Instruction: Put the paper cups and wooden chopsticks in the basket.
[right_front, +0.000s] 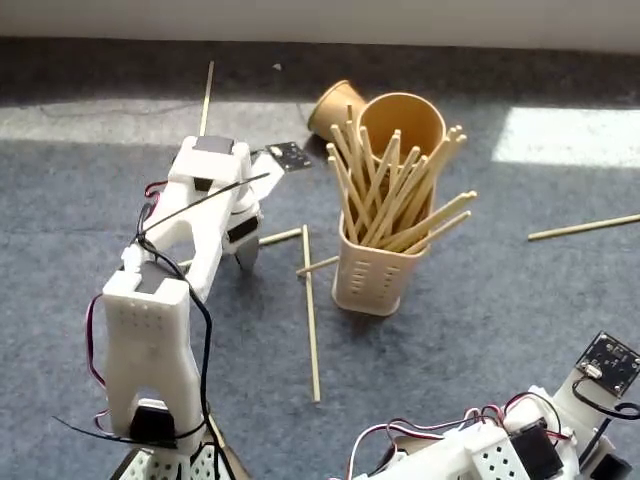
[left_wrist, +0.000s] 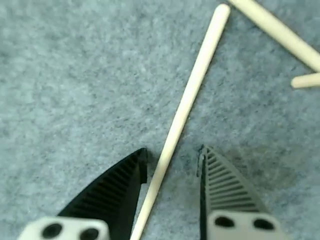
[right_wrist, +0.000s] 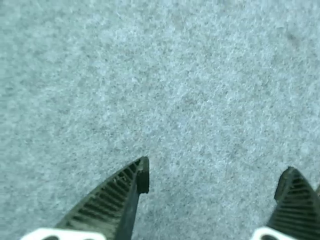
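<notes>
- One wooden chopstick (left_wrist: 185, 107) lies on your grey surface (left_wrist: 75, 75), right between your left fingers (left_wrist: 122, 187), open either side of it.
- Right fingers (right_wrist: 122, 197) spread wide.
- Basket (right_front: 368, 275) stands upright, stuffed with chopsticks (right_front: 395, 195).

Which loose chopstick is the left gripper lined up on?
The chopstick lying between the open left gripper's jaws; the other loose ones lie beyond its tips.

High camera looking down over mat (right_front: 500, 300), wrist cameras close above it, left shares chopstick (left_wrist: 184, 110)
</notes>
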